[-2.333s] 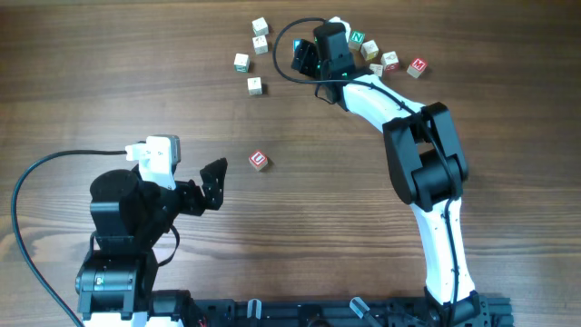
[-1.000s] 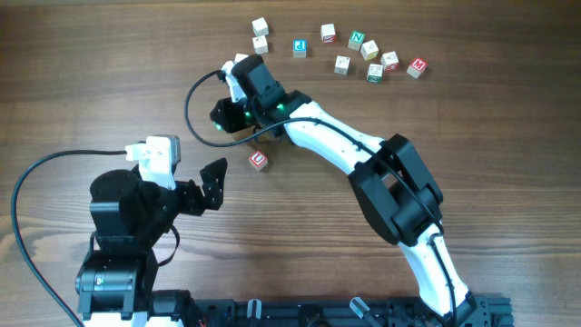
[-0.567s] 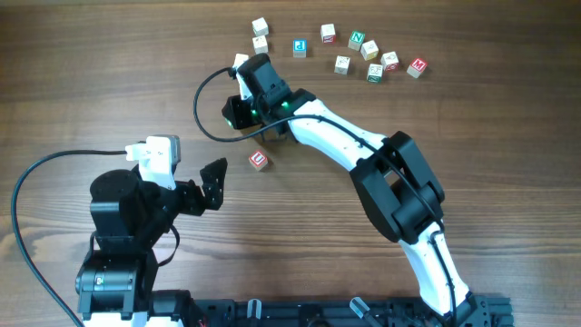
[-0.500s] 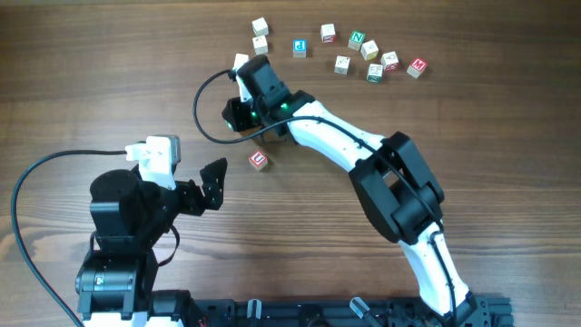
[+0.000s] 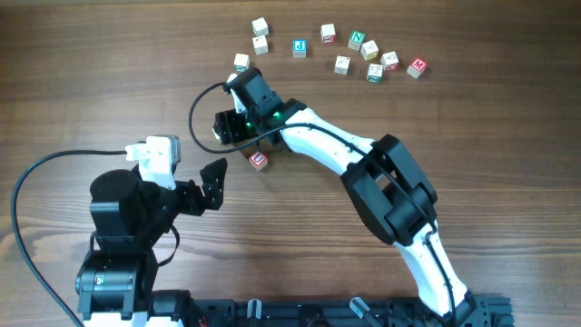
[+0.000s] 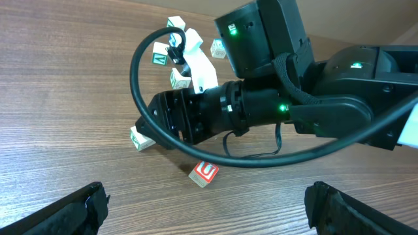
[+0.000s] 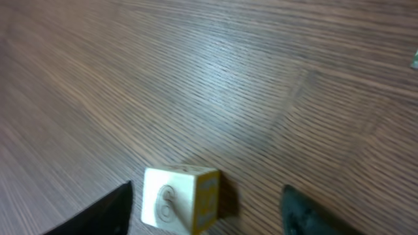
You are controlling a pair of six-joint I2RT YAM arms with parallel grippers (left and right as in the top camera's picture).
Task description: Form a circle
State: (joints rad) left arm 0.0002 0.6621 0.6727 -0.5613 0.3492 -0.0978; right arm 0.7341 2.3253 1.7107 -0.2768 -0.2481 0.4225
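Note:
No circle shows in any view. A pale wooden cube (image 7: 173, 203) marked 6, with a yellow side, stands on the table between the spread fingers of my right gripper (image 7: 210, 212), touching neither. Overhead, that gripper (image 5: 222, 126) is low at mid-table and covers the cube. The left wrist view shows the cube (image 6: 139, 138) at the right gripper's tip. A red-printed cube (image 5: 260, 160) lies just to the right and nearer the front, also seen as the red-printed cube (image 6: 204, 173). My left gripper (image 5: 211, 186) is open and empty, short of both cubes; its fingers (image 6: 73, 210) frame bare wood.
Several letter cubes lie scattered along the far edge, from one (image 5: 241, 62) just behind the right gripper across to a red-printed one (image 5: 417, 66). The right arm (image 5: 327, 145) stretches diagonally over the table. A black cable (image 5: 195, 113) loops beside the right wrist.
The right gripper has opened and let go of the pale cube, which now rests on the table. The gripper also moved a good way left and nearer. The left arm stayed still.

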